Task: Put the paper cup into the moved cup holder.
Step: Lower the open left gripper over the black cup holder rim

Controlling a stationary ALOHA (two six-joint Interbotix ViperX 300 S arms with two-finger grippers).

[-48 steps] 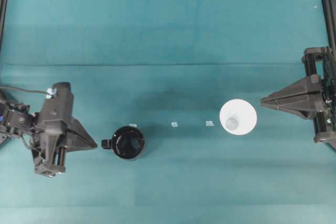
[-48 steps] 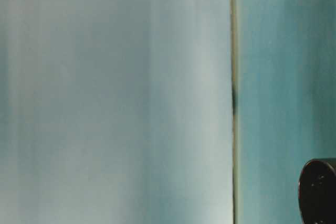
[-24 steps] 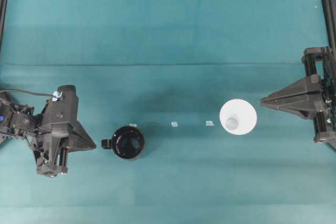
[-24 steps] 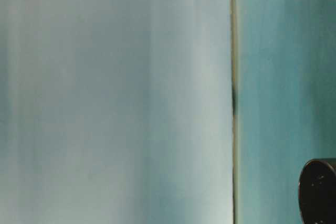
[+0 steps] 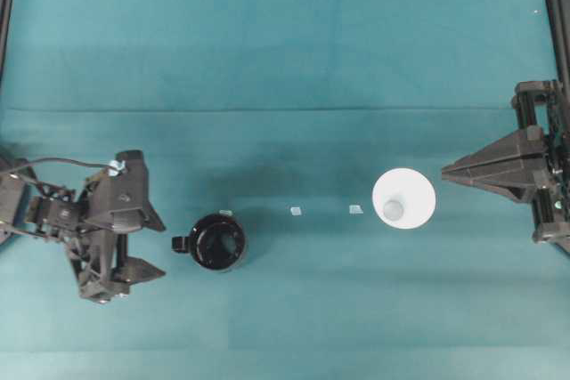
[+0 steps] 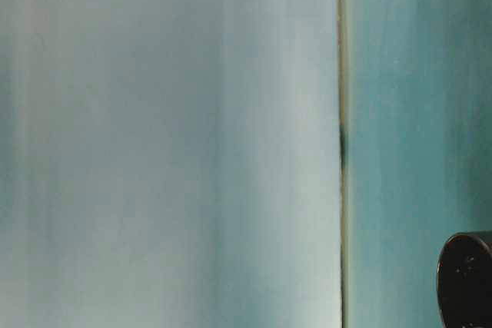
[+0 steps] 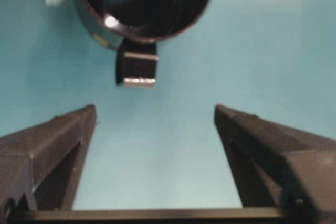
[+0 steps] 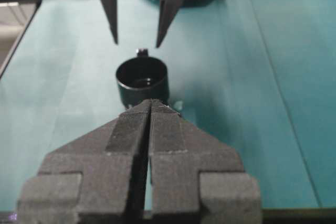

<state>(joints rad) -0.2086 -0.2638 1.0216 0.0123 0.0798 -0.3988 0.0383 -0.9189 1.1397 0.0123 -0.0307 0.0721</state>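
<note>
on the teal cloth (image 5: 285,51), toward your left side, item one: the cup holder (image 5: 218,241), glossy black, is standing upright and open-mouthed with its stubby handle (image 5: 179,244) pointing at the left gripper (image 5: 158,247). that gripper is sitting just beside the handle with its jaws spread wide and nothing between them; in the left wrist view the holder (image 7: 142,3) and handle are lying ahead of the two fingers (image 7: 52,145), clear of both. item two: the paper cup (image 5: 404,199), white, is standing mouth-up well apart from the holder, toward your right side, with two small pale markers (image 5: 297,211) lying on the cloth between them. item three: the right gripper (image 5: 445,172) is waiting just beside the cup with its jaws pressed together, gripping nothing; the right wrist view is showing the closed fingers (image 8: 149,129) pointed toward the holder, while the cup itself is hidden there. item four: the table-level view is giving you only a blurred pale surface and a sliver of the black holder (image 6: 467,282). judgement: you are working the holder-moving step, with the left gripper seemingly readying to take the handle or wall. the next move is calling for you to be easing the spread jaws around it squarely, without tipping the holder, before the cup gets carried over.
</note>
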